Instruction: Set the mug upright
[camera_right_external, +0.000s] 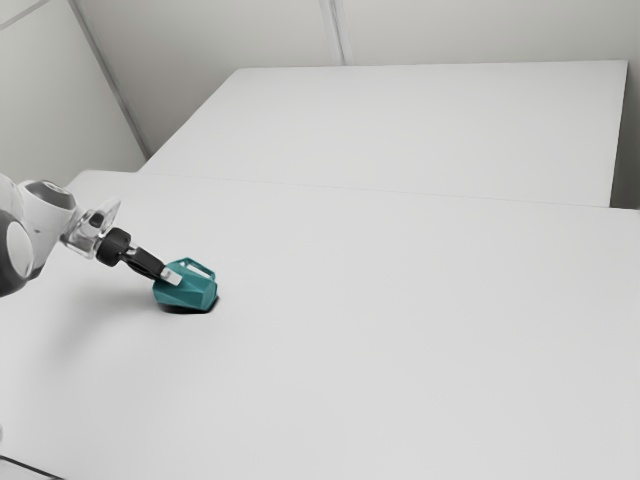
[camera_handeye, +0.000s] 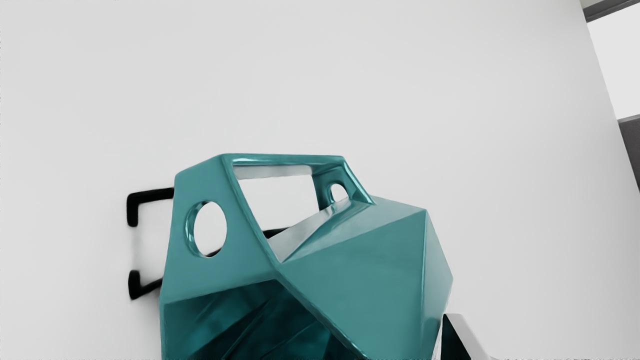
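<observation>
In the exterior view my gripper (camera_right_external: 172, 276) reaches down from the left, its end overlapping the upper side of the teal faceted mug (camera_right_external: 185, 291). The mug lies on its side, with the handle on top. In the wrist view the mug (camera_handeye: 355, 260) is close up, its handle raised and part of its dark open mouth showing. The gripper (camera_handeye: 457, 337) appears beside the mug's outer wall, at the bottom edge. The mug hides the rest of it, so its grip cannot be made out.
The white table (camera_right_external: 400, 330) extends around the mug, and a raised white surface (camera_right_external: 420, 130) stands behind it. Dark shadows lie on the table beside the mug and below it. A thin dark line runs along the exterior view's lower left corner.
</observation>
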